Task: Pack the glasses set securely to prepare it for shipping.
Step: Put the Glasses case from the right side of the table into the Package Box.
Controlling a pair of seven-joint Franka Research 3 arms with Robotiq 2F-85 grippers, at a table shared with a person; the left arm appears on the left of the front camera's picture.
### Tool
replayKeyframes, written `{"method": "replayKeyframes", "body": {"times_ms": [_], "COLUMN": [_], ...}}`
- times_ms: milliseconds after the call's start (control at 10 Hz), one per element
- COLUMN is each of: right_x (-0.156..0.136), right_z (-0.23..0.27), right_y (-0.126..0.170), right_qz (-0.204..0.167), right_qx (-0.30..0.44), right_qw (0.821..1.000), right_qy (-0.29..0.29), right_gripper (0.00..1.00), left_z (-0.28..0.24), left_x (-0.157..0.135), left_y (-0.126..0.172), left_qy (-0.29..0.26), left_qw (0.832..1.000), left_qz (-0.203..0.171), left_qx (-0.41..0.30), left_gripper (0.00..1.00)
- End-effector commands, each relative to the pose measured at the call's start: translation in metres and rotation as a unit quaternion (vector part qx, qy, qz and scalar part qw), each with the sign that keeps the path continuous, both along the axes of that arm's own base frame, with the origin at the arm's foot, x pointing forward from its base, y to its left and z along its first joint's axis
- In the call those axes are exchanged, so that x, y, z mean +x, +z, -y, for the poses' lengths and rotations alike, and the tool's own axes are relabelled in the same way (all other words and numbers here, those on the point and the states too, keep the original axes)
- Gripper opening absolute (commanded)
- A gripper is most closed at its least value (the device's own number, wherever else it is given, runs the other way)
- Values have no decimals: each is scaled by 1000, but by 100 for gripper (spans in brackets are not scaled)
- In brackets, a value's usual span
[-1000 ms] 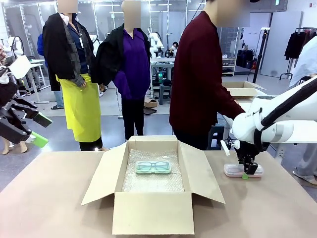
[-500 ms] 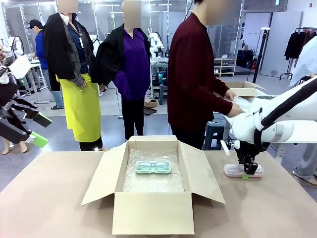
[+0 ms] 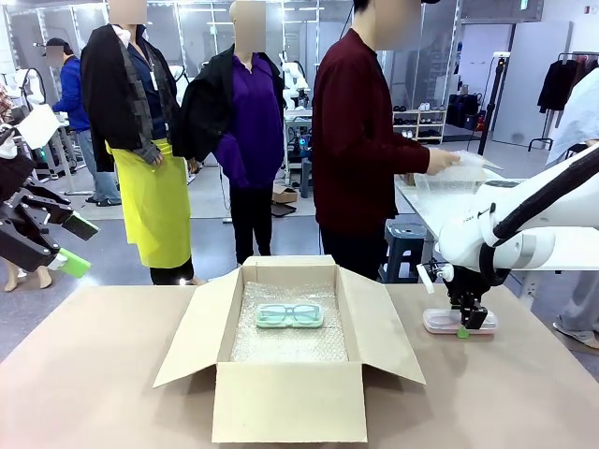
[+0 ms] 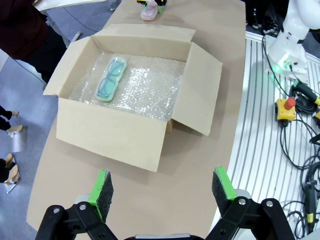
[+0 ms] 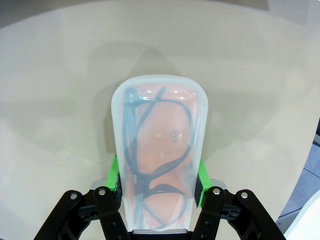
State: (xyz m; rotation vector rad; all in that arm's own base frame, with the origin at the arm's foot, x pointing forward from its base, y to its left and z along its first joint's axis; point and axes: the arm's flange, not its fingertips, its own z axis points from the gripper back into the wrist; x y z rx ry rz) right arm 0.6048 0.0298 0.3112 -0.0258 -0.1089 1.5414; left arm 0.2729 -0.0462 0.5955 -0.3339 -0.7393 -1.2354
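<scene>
I work in a robotics lab: my counter (image 3: pixel 94 374) stands on an open floor with glass partitions (image 3: pixel 197 37), equipment shelves (image 3: pixel 426 117), a clothes rack (image 3: pixel 562 84), and cables (image 4: pixel 300 145) beside an emergency-stop button (image 4: pixel 286 106).

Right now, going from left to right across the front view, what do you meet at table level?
left end effector → mint green glasses case, lying inside the open cardboard box → pale pink glasses case
</scene>
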Motion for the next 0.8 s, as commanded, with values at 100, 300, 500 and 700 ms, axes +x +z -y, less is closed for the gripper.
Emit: {"method": "replayKeyframes", "body": {"times_ms": [100,300,500,700], "right_x": [0,-5,-24,-32], "right_z": [0,0,-12,-19], "right_y": [0,19,73,110], "right_qz": [2,8,31,44], "right_qx": [2,-5,-7,-18], "right_qw": [1000,1000,999,997], "right_qy": [-2,-9,-23,-58], "right_gripper": [7,64,64,64], "left_z": [-2,-2,-2,-2], "left_x": [-1,-1,-1,-1], "left_y": [1,1,1,1], "left_qy": [-11,-11,-11,-11], "left_qw": [1000,1000,1000,1000], "left_qz": [1,1,1,1], "left_qx": [-1,-1,-1,-1], "left_gripper": [100,100,100,100]}}
